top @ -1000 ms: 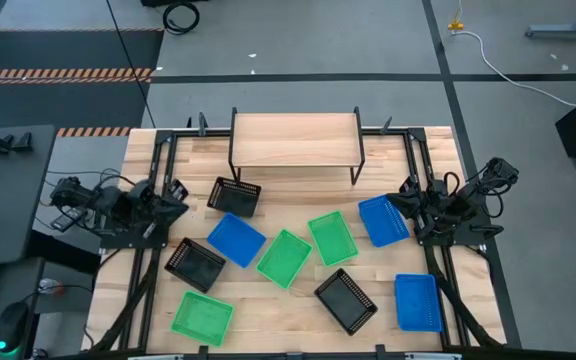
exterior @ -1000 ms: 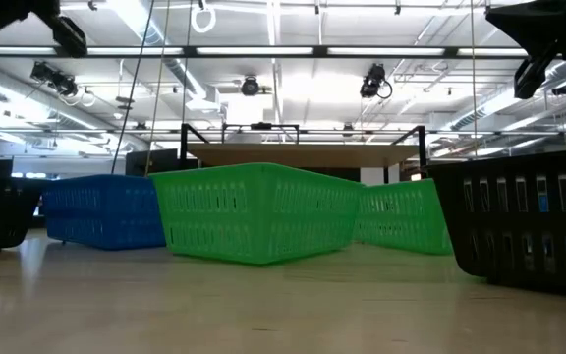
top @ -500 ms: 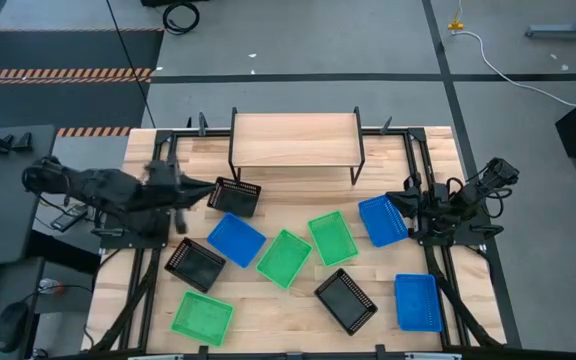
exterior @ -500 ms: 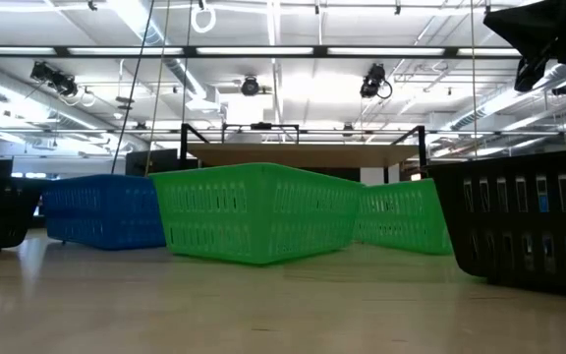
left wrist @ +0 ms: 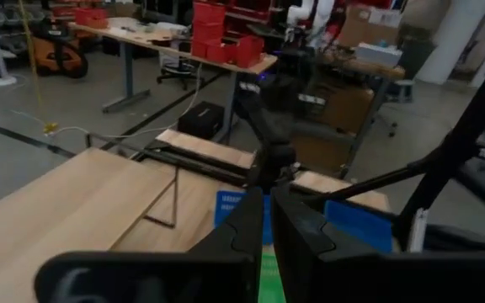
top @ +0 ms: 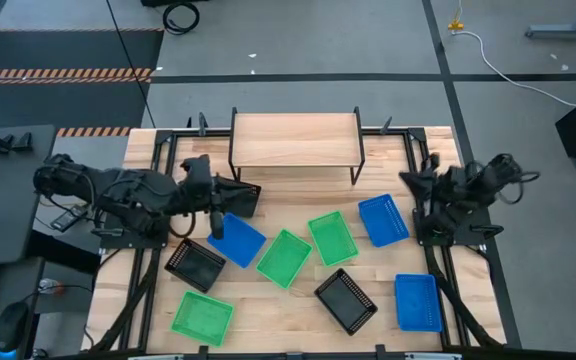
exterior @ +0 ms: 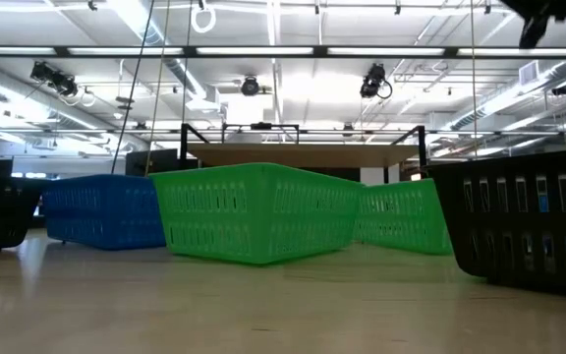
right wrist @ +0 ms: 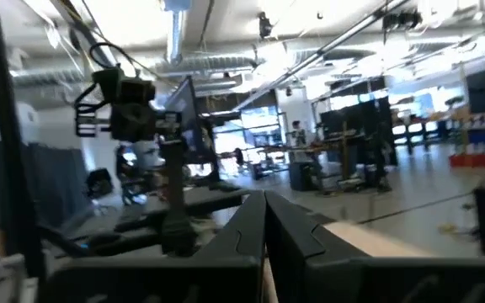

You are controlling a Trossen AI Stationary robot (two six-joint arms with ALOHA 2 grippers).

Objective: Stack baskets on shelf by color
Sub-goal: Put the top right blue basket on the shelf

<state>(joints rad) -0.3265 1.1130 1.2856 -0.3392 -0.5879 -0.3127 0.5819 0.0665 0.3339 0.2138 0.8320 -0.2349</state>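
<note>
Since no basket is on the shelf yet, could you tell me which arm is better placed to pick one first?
Probably left: the left gripper is out over the black basket near the shelf, while the right gripper sits back at the table's edge.

A coiled black cable [top: 180,15] lies on the grey floor, well beyond the left end effector [top: 215,205]. A white cable [top: 513,70] with a yellow plug [top: 456,23] runs across the floor beyond the right end effector [top: 415,182]. Ahead of the left end effector's camera, red bins [left wrist: 226,34] sit on a workbench [left wrist: 172,46], near an orange vacuum [left wrist: 55,52].
</note>
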